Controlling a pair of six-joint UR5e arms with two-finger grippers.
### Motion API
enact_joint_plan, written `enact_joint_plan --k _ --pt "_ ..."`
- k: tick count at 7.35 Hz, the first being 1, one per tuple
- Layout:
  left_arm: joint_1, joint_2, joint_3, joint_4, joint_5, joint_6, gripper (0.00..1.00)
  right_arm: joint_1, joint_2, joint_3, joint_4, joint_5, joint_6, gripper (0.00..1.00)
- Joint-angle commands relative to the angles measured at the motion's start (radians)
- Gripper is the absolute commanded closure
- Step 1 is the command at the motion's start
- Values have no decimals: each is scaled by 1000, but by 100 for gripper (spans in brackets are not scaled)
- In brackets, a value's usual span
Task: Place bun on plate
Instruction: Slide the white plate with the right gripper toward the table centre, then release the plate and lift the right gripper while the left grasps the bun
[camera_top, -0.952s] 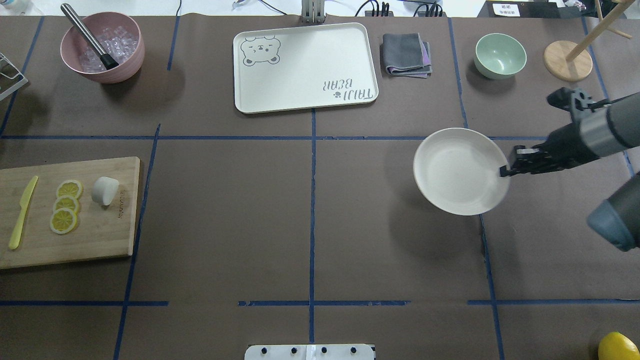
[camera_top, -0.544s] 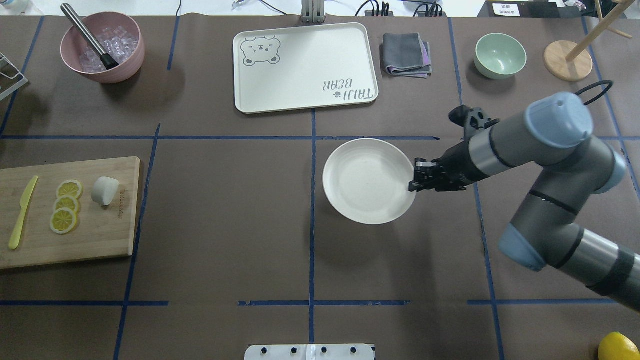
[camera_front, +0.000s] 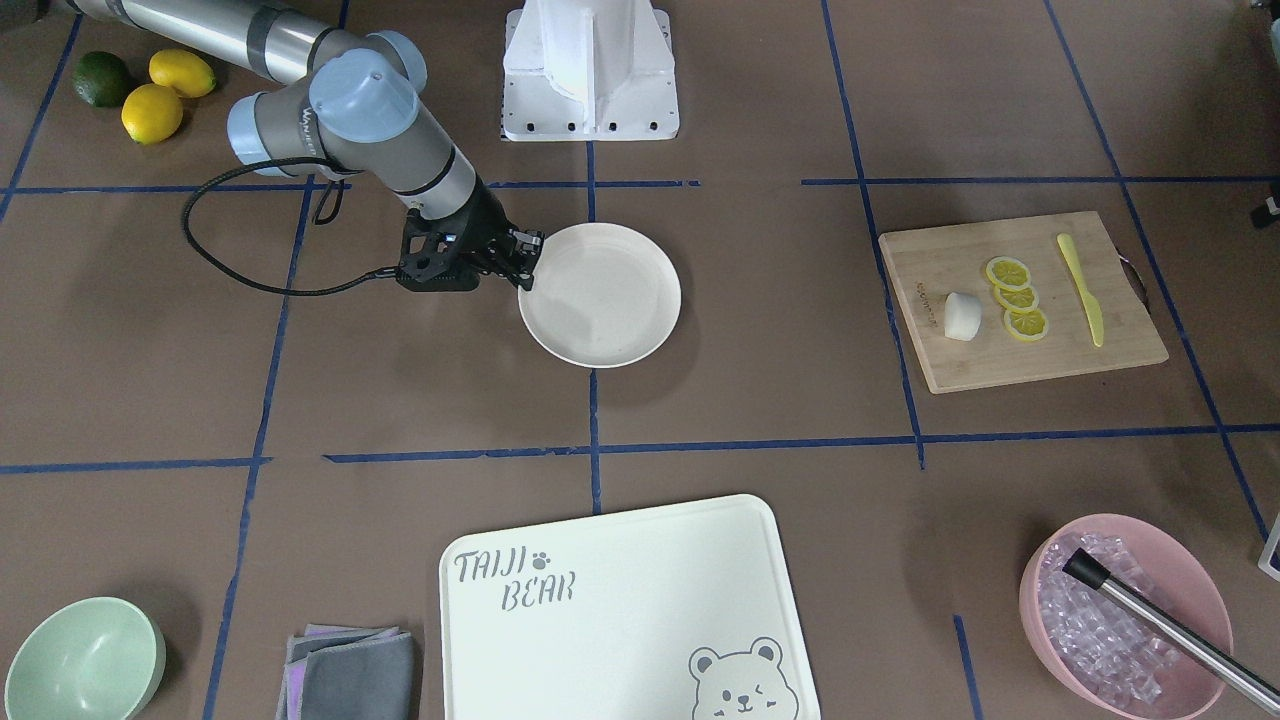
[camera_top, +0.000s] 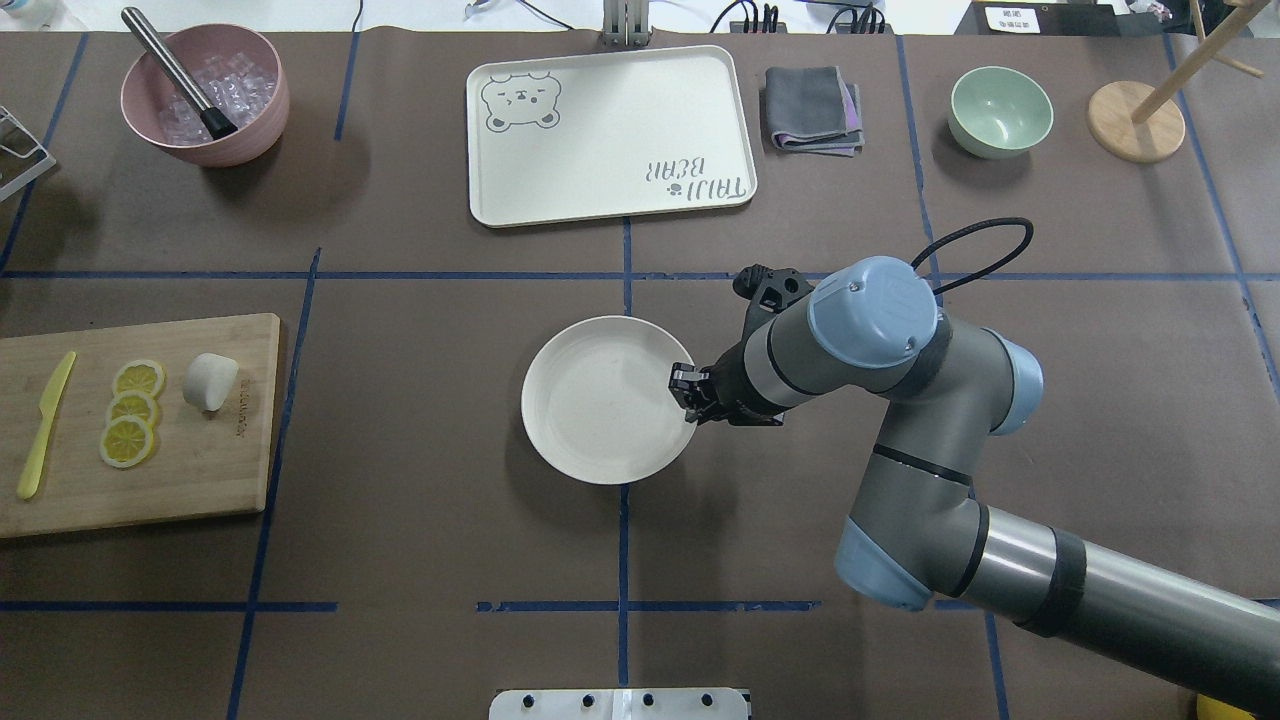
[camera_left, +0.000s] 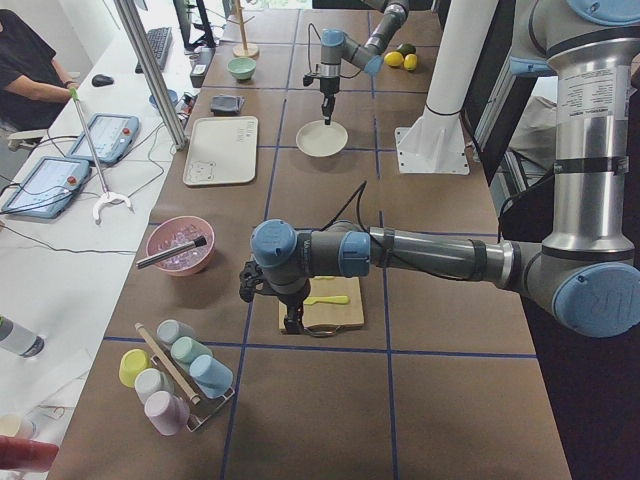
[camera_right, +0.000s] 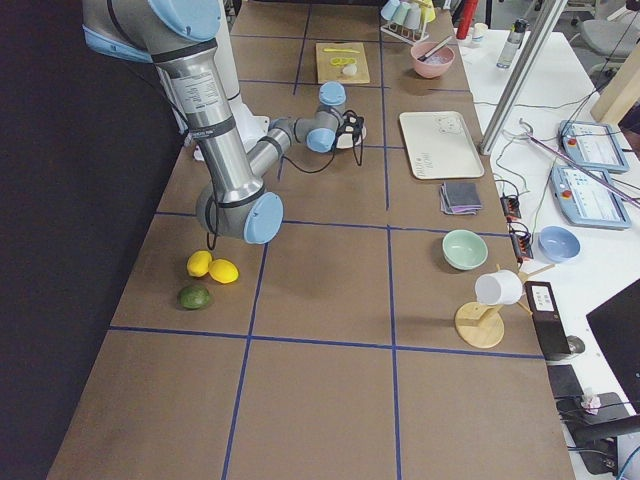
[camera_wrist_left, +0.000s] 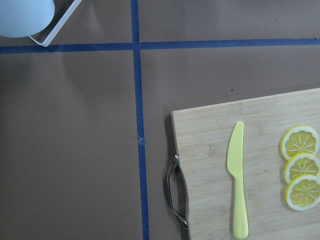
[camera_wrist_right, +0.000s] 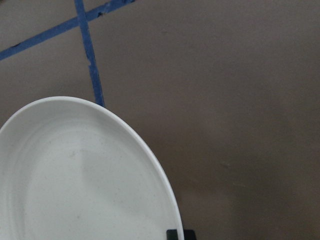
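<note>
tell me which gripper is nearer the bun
Left. The left gripper hangs at the end of the cutting board bearing the bun; the right gripper grips the plate mid-table.

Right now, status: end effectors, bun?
Right end effector shut on plate rim. Left end effector by board, state unclear. Bun on board; nothing between it and plate.

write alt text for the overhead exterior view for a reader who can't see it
The right gripper grips the rim of an off-white plate near the table's centre. Far to the left, the white bun sits on a wooden cutting board beside three lemon slices and a yellow knife.
</note>
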Motion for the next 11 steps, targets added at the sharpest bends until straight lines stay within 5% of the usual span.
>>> enact_joint_plan --k 1,2,3,5,6,7,11 --pt "60 -2 0 -13 -1 -20 0 -22 10 -14 -10 -22 7 76" --pt "108 -2 -3 -98 2 -137 0 -21 4 -13 -11 -22 7 15" --pt "186 -2 -3 -233 3 -258 0 4 -3 28 -31 -19 10 0" --pt "388 -3 -2 -514 64 -598 0 106 -101 246 -216 49 -2 0" --pt "533 -11 3 -586 227 -692 0 196 -134 273 -252 138 -9 0" --pt "606 -43 -2 -595 316 -781 0 219 -169 273 -247 152 -39 0" --pt "688 -131 0 -592 324 -882 0 220 -201 271 -244 146 -107 0"
